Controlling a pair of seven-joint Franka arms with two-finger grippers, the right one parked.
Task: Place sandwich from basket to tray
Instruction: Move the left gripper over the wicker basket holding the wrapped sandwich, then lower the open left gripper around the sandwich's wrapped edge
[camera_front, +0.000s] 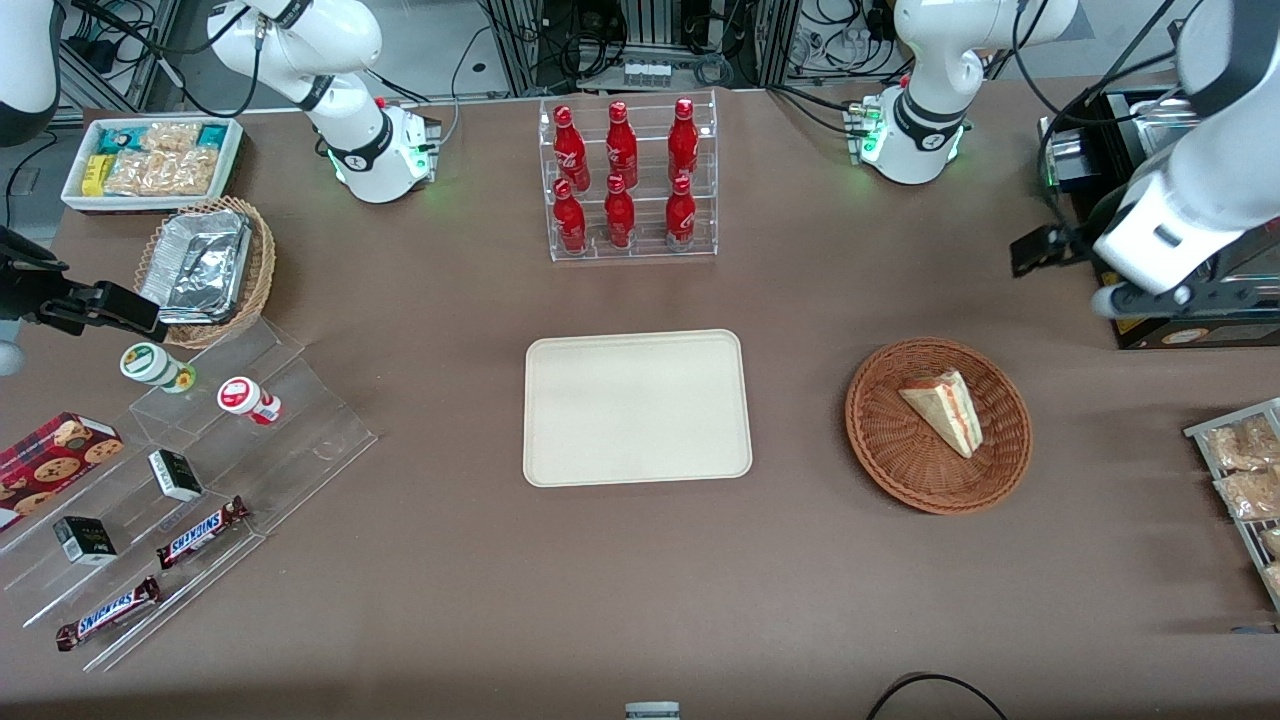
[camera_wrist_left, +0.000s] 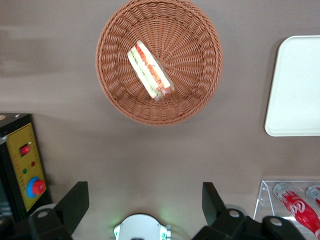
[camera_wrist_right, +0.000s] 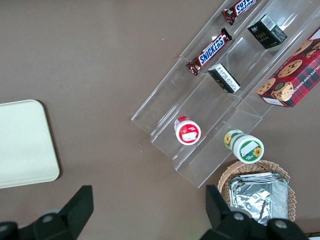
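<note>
Sandwich (camera_front: 943, 409) lies in basket (camera_front: 938, 424), near basket middle. Tray (camera_front: 637, 407) bare, beside basket. Gripper (camera_wrist_left: 145, 205) open, empty, high up near desk edge. Best: drop straight down, pinch bread sides softly.

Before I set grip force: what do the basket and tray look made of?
The basket looks like woven wicker, reddish-brown, with visible ribbed strands. The tray seems moulded plastic or pulp, matte cream and smooth. The open hand hangs above the table, nearer to the front camera than the basket.
</note>
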